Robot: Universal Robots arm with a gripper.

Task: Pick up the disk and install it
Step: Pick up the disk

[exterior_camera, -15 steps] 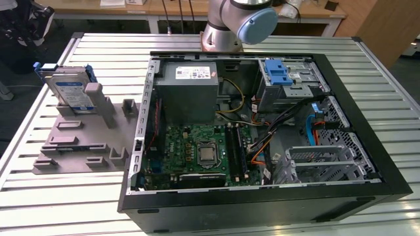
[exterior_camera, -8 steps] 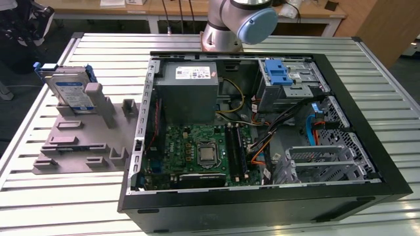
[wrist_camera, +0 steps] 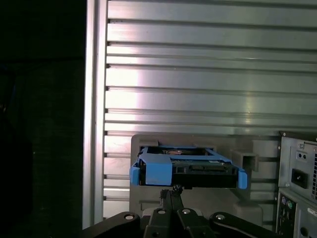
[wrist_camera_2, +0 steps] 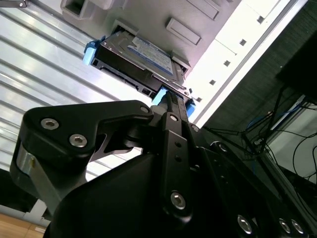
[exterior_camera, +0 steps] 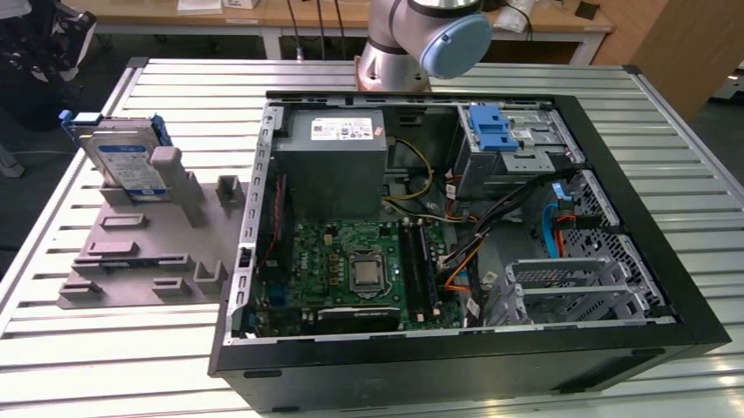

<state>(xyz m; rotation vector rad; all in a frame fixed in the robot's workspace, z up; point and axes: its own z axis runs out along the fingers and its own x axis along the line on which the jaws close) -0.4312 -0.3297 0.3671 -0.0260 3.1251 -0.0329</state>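
**Disk waits in its stand, hand empty and clear of it**

The flat silver hard drive with a blue-and-white label and blue plastic carrier frame (exterior_camera: 122, 161) stands on edge in a grey plastic slotted stand (exterior_camera: 139, 252). The stand is on the ribbed silver metal desk (exterior_camera: 117, 348). In the exterior view it sits just beside the open black computer case (exterior_camera: 465, 366), on that view's left.

I judge the disk to be stiff and fairly dense for its size, with smooth metal faces that could slip under a light pinch. It is also sensitive to knocks, so it should not be bumped against the stand's posts. The blue frame along its edges looks like the better hold: it is plastic, slightly yielding and ribbed, and a grip there stays off the label face.

The silver arm with its pale blue joint cap (exterior_camera: 421, 39) rises at the far edge of the desk, behind the case. The black hand (wrist_camera: 171, 190) points toward the disk's narrow blue end (wrist_camera: 185, 168). Its fingertips appear drawn together on nothing, and the drive lies beyond them, untouched. The second wrist view shows the same gap between hand (wrist_camera_2: 174, 101) and disk (wrist_camera_2: 136, 57).
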